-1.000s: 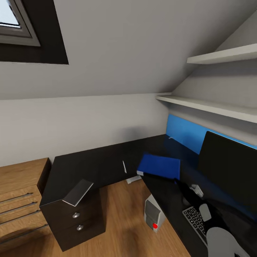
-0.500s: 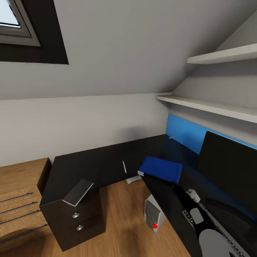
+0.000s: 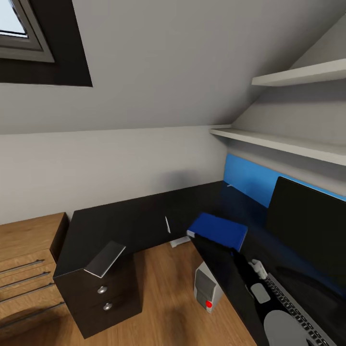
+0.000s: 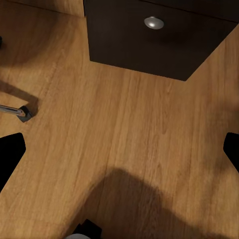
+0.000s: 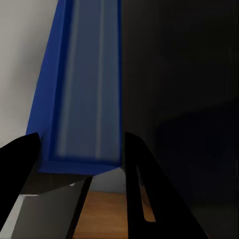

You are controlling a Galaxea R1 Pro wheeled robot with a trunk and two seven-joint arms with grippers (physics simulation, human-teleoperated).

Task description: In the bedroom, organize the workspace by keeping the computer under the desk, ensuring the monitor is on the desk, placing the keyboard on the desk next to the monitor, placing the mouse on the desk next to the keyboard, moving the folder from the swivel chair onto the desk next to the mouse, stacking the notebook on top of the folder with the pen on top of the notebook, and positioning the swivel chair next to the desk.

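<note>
My right gripper (image 5: 79,149) is shut on the blue folder (image 5: 82,94), gripping its pale edge. In the head view the folder (image 3: 217,229) lies low over the black desk (image 3: 129,221), left of the monitor (image 3: 307,226) and beyond the keyboard (image 3: 300,315). The grey notebook (image 3: 105,258) sits on the desk's drawer unit (image 3: 103,293), and the thin pen (image 3: 167,224) lies on the desk top. The computer (image 3: 206,287) stands on the floor at the desk's edge. My left gripper (image 4: 119,149) hangs open over wood floor near a chrome swivel chair leg (image 4: 17,112). I cannot make out the mouse.
A light-wood drawer chest (image 3: 26,262) stands left of the desk. White shelves (image 3: 288,142) and a blue wall panel (image 3: 247,180) run above the desk's right wing. The sloped ceiling hangs low over the desk. The drawer unit's knob (image 4: 154,22) lies beyond my left gripper.
The folder has moved a little toward the monitor and settled flatter and lower. My right arm has drawn back toward the bottom of the head view, uncovering more of the keyboard.
</note>
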